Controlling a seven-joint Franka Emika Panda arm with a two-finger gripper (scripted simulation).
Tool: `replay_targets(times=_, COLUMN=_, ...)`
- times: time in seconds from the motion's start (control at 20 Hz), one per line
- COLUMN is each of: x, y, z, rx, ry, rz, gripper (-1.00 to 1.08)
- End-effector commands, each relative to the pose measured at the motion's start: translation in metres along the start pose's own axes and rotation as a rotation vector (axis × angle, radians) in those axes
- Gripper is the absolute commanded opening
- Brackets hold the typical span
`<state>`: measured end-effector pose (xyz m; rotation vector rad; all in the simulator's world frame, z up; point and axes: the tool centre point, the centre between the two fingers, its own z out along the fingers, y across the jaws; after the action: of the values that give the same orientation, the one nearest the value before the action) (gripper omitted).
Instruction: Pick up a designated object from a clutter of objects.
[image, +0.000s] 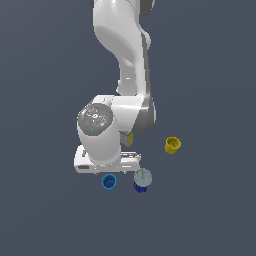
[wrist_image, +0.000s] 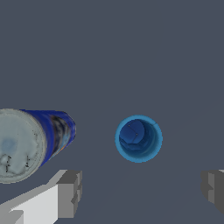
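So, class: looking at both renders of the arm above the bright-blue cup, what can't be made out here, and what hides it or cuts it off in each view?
- Gripper: exterior view, hidden beneath the arm's hand; wrist view, fingers cut by the frame edge.
- Dark-blue grey-topped can: wrist view, cut off at the edge; label too blurred to read.
- Grey-and-yellow box: exterior view, mostly behind the arm.
- Bright-blue cup: height unclear, seen from straight above.
- Yellow cup: absent from the wrist view.

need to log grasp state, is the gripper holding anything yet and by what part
Nothing is held. The gripper is open above the blue cup.
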<state>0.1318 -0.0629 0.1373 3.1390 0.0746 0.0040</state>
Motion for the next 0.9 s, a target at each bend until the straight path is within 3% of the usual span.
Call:
replay_targets(times=0.0, x=0.005, y=0.005, z=0.016, rx=0.001, ry=0.001, rz=0.0, gripper=1.0)
replay_targets(times=0.85, x=0.012, y=0.013, z=0.056, rx=0.002, ry=-0.004, rz=0.0, gripper=1.0)
